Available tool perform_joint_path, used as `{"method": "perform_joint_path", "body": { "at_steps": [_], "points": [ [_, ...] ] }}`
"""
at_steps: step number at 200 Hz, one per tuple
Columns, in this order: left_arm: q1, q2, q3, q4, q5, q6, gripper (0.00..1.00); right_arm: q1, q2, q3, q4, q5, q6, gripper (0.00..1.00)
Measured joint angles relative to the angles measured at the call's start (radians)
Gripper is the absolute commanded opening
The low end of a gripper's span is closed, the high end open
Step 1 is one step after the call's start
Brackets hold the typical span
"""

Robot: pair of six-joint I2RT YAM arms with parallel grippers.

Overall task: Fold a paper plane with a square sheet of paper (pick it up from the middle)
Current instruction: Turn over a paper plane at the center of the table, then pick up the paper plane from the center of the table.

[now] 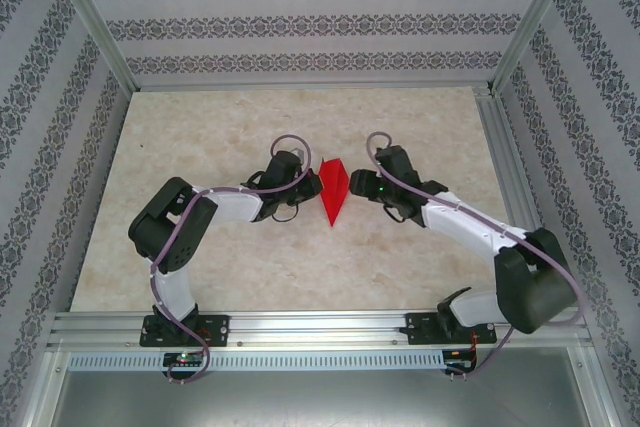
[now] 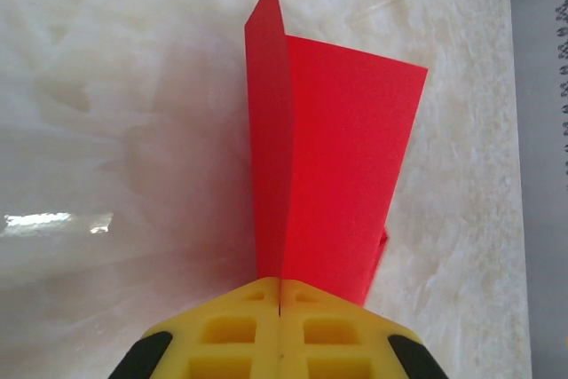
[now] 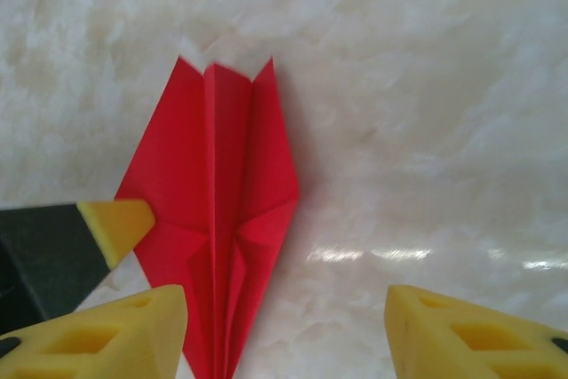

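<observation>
pinching paper plane [image 2: 328, 157] in left gripper [image 2: 280, 288], right gripper [image 3: 282, 301] spread apart beside it

Camera positions: one fixed overhead, two wrist-mounted.
Top external: high behind the arm bases [image 1: 185, 330], facing down and forward, far, whole table [image 1: 200, 267] in frame. Left wrist: very near, sighting along the left gripper [image 2: 280, 295] to the paper plane [image 2: 328, 157]. Right wrist: near, sighting past the right gripper [image 3: 284, 299] onto the table. Shared by all three: the paper plane and the table around it.

Beige marble-look tabletop [image 1: 200, 137], grey damask-striped walls [image 1: 300, 7], aluminium frame rails [image 1: 320, 320], soft even light
</observation>
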Motion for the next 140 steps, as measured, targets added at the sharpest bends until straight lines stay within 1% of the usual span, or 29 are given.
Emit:
{"method": "perform_joint_path", "body": {
  "at_steps": [30, 65, 101, 140],
  "points": [
    [0.011, 0.000, -0.044, 0.040, 0.005, -0.025, 0.00, 0.084, 0.095, 0.046, -0.021, 0.021, 0.029, 0.48],
    [0.019, 0.000, -0.071, 0.053, 0.004, -0.044, 0.00, 0.139, 0.186, 0.117, -0.038, 0.023, 0.046, 0.37],
    [0.025, 0.000, -0.083, 0.056, 0.005, -0.047, 0.00, 0.170, 0.247, 0.162, -0.045, 0.023, 0.045, 0.36],
    [0.026, 0.000, -0.084, 0.056, 0.009, -0.047, 0.00, 0.172, 0.289, 0.188, -0.064, 0.021, 0.045, 0.38]
  ]
}}
